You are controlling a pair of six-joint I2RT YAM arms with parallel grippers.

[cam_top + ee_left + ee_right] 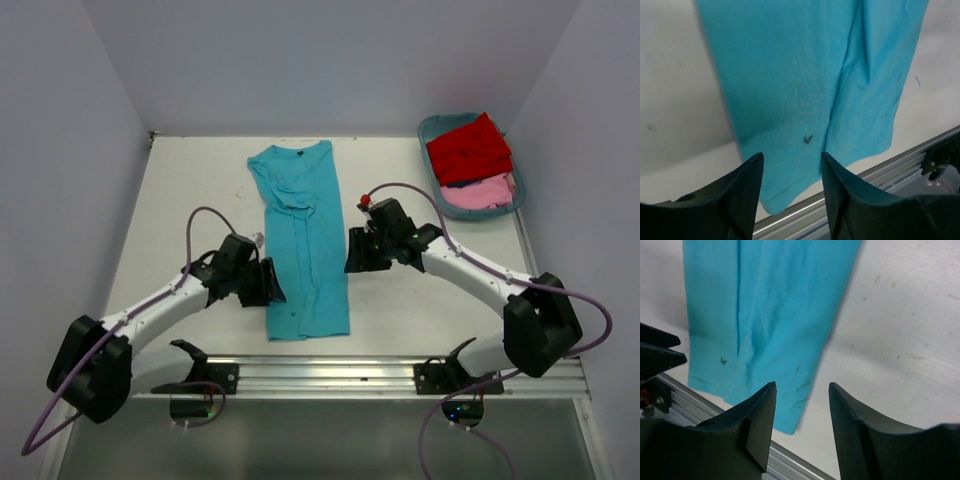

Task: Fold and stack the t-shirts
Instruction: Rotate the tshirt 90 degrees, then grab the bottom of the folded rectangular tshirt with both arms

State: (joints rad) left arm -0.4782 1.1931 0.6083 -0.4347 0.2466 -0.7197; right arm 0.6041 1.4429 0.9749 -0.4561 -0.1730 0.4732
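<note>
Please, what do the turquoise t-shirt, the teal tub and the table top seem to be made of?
Turquoise t-shirt: soft, matte knit cloth, probably cotton; it lies in folds and creases.
Teal tub: likely rigid plastic with a smooth finish; its rim keeps an even shape.
Table top: a hard, matte white board, scuffed with small marks; the material itself is unclear.

turquoise t-shirt [305, 250]: plain cloth; a few small dark specks [807, 139] near the hem, too shapeless to read as letters or a logo
red t-shirt [468, 150]: no lettering legible
pale pink t-shirt [480, 192]: no lettering legible
tub [431, 165]: no brand or number legible
all views: nothing readable
</note>
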